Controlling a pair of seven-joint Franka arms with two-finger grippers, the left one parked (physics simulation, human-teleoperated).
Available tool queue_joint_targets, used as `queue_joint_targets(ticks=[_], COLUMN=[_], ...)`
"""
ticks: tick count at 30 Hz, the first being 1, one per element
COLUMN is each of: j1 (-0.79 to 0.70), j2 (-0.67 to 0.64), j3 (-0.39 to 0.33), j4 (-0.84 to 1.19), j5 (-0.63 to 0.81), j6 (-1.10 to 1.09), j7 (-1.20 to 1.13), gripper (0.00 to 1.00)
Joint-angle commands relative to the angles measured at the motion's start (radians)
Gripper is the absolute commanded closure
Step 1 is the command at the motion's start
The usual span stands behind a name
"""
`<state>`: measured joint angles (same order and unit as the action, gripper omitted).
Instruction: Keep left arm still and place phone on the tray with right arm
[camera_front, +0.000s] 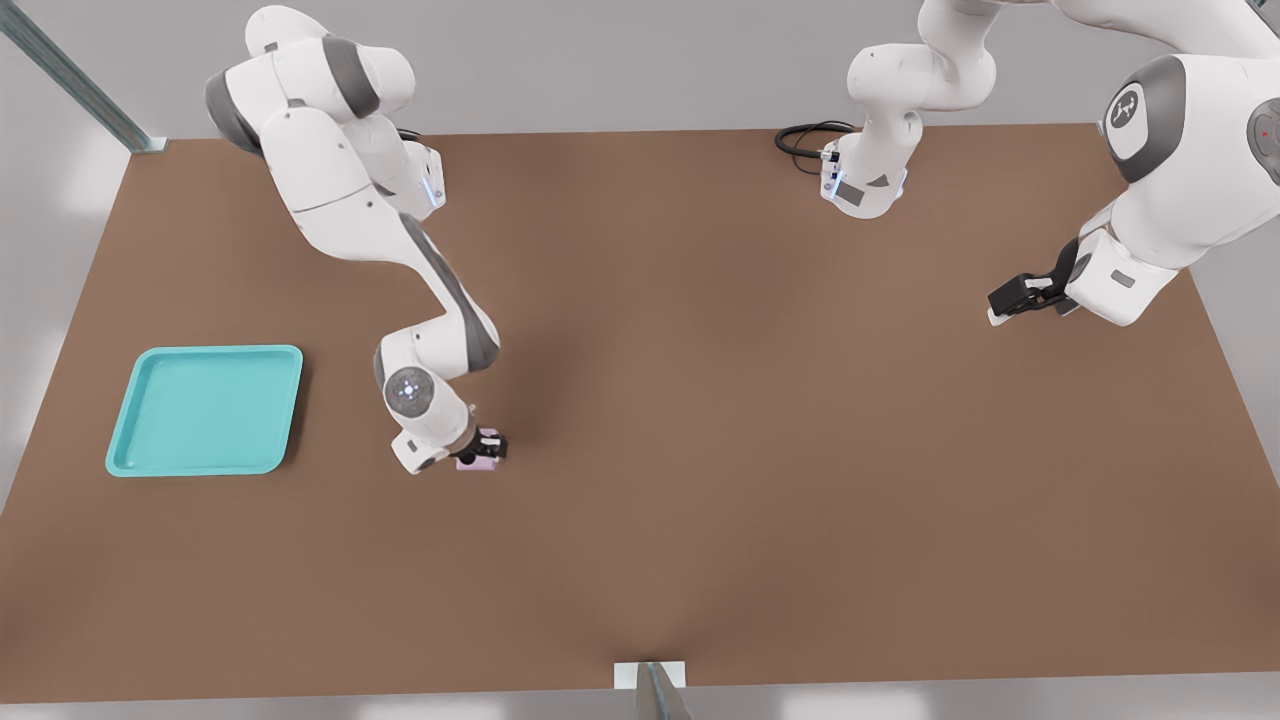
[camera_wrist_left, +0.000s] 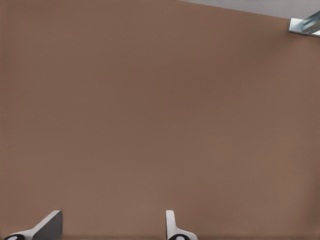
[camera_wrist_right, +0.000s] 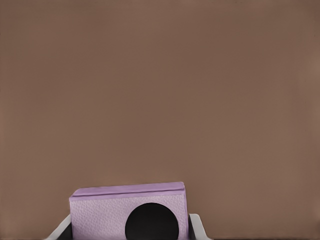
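Observation:
The pale pink phone sits low over the brown table, a little to the front view's right of the tray, held between the black fingers of my right gripper. In the right wrist view the phone shows one black round lens, and a whitish fingertip lies against each of its sides, so my gripper is shut on it. Whether the phone still touches the table I cannot tell. The turquoise tray lies flat near the front view's left edge with nothing in it, about a tray's width from the gripper.
A black cable coils by the far arm base. A metal post stands at the far left corner and a bracket at the table's near edge. Bare brown table stretches to the front view's right.

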<state>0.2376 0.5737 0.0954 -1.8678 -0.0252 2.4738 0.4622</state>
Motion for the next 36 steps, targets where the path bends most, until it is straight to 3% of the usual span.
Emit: queue_joint_targets(ticks=[1, 6, 11, 18, 24, 25, 26, 30, 31, 32, 33, 34, 36], j1=[-0.029, -0.144, -0.414, -0.731, -0.899, -0.902, -0.902, -0.891, -0.900, -0.888, -0.886, -0.886, -0.870], j2=[-0.037, -0.186, -0.304, -0.285, -0.127, -0.127, -0.127, -0.127, -0.162, -0.277, -0.347, -0.341, -0.341], j3=[0.000, 0.000, 0.001, 0.000, 0.000, 0.000, 0.000, 0.001, 0.055, 0.151, 0.309, 0.478, 0.593], j4=[-0.020, -0.186, -0.307, -0.281, -0.159, -0.160, -0.160, -0.154, -0.140, -0.111, 0.005, 0.200, 0.357], j5=[-0.010, -0.012, -0.012, -0.005, -0.005, -0.005, -0.005, -0.005, -0.004, -0.009, -0.019, -0.117, -0.119], j6=[-0.062, -0.061, -0.065, -0.079, -0.076, -0.078, -0.079, -0.079, -0.102, -0.255, -0.464, -0.692, -0.776], j7=[-0.010, -0.119, -0.497, -0.999, -1.254, -1.254, -1.252, -1.243, -1.222, -1.048, -0.831, -0.567, -0.455], gripper=[0.28, 0.28, 0.30, 0.30, 0.29, 0.26, 0.00, 0.00, 0.00, 0.00, 0.00, 0.00, 0.00])
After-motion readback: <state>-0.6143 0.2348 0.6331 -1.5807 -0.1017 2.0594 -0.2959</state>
